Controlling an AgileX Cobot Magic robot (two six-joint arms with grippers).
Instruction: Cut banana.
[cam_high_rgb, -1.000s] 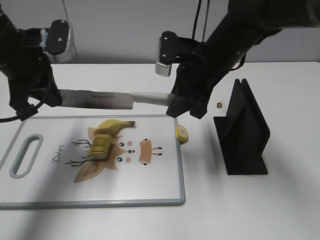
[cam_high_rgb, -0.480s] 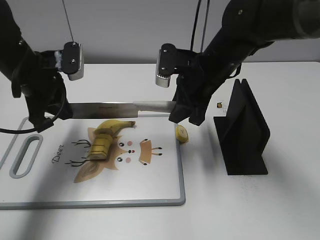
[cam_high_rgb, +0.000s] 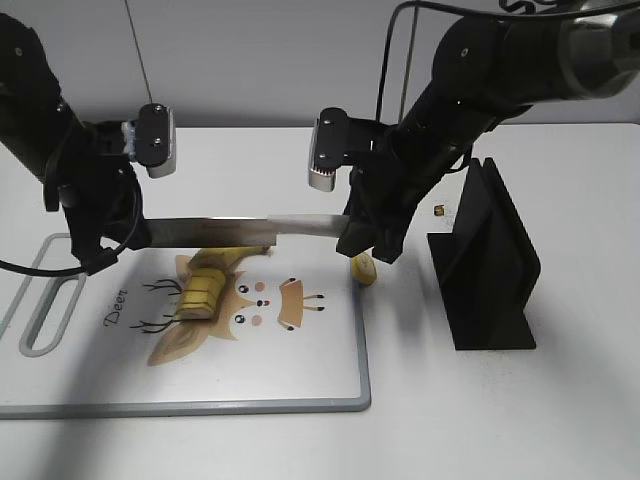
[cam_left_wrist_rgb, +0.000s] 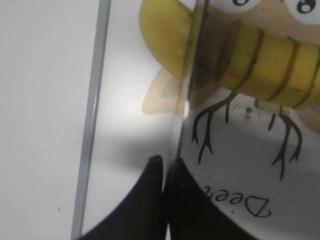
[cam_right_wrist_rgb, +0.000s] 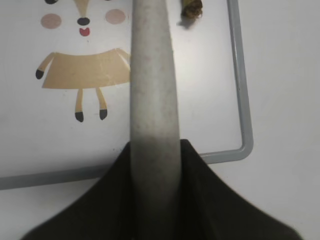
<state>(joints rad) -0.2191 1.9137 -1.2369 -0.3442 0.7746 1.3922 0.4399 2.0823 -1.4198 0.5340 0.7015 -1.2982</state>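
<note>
A banana (cam_high_rgb: 205, 280) lies on the white deer-print cutting board (cam_high_rgb: 300, 370), its lower part cut into several slices that still sit together. Both grippers hold a long knife (cam_high_rgb: 215, 232) level across the banana's upper part. My right gripper (cam_high_rgb: 360, 238) is shut on the pale handle (cam_right_wrist_rgb: 152, 75). My left gripper (cam_high_rgb: 122, 238) is shut on the blade tip. In the left wrist view the blade edge (cam_left_wrist_rgb: 192, 65) rests on the banana (cam_left_wrist_rgb: 250, 55) ahead of the left gripper's fingers (cam_left_wrist_rgb: 162, 167). The right wrist view shows the banana's stem end (cam_right_wrist_rgb: 192, 7).
A loose banana slice (cam_high_rgb: 364, 268) lies on the table just off the board's right edge. A black knife stand (cam_high_rgb: 490, 265) stands at the right. A tiny dark object (cam_high_rgb: 440, 211) lies just to the left of it. The board's grey rim (cam_right_wrist_rgb: 239, 75) runs under the handle.
Both arms have brought the knife down and toward the front, from above the board's far edge onto the banana's upper part. The banana and the slice have not moved.
</note>
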